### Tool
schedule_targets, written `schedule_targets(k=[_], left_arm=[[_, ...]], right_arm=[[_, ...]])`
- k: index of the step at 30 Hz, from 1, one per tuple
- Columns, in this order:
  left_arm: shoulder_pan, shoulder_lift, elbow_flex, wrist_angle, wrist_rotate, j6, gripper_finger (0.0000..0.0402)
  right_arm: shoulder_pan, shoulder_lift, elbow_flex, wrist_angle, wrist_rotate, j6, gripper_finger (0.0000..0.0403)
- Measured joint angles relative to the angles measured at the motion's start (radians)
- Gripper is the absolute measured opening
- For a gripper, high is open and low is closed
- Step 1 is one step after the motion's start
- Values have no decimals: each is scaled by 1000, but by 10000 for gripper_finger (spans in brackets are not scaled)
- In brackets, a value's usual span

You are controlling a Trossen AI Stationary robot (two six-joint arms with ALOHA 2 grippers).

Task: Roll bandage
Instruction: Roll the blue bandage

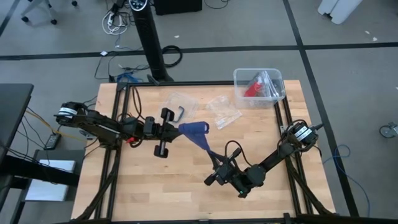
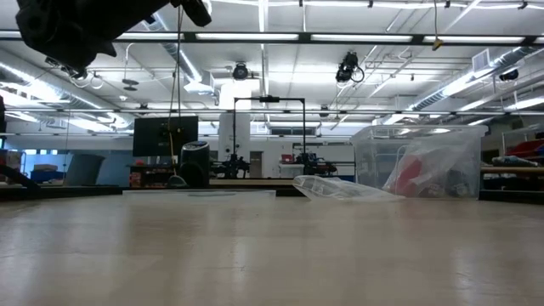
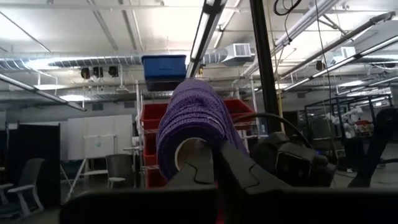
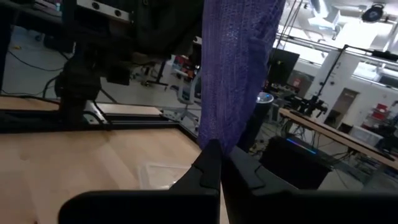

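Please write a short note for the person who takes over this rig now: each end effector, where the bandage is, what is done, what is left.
Left end effector: shut on one end of the bandage, which is wrapped into a partial roll there.
Right end effector: shut on the other end.
Bandage: stretched in the air between the two arms, above the middle of the table.
Done: both ends gripped, rolling begun.
Left: wind in the loose length, then set the roll down.

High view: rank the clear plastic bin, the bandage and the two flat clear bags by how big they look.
1. Clear plastic bin, largest.
2. Bandage, stretched between the left gripper and the right gripper, both shut on it.
3. The two clear bags look alike; no ranking between them.
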Motion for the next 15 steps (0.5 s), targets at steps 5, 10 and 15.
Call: schedule_targets(k=[5,10,15], left_arm=[[-7,0,3,-2,66,-61,1],[-48,-1,3,-4,123,-75,1],[-95,-1,0,-17,143,-81,1]], right_arm=[[-48,0,-1,-2,-35,-48,0],[-106,0,-1,7,-79,-145,0],[-138,0,-1,35,-123,-236,0]])
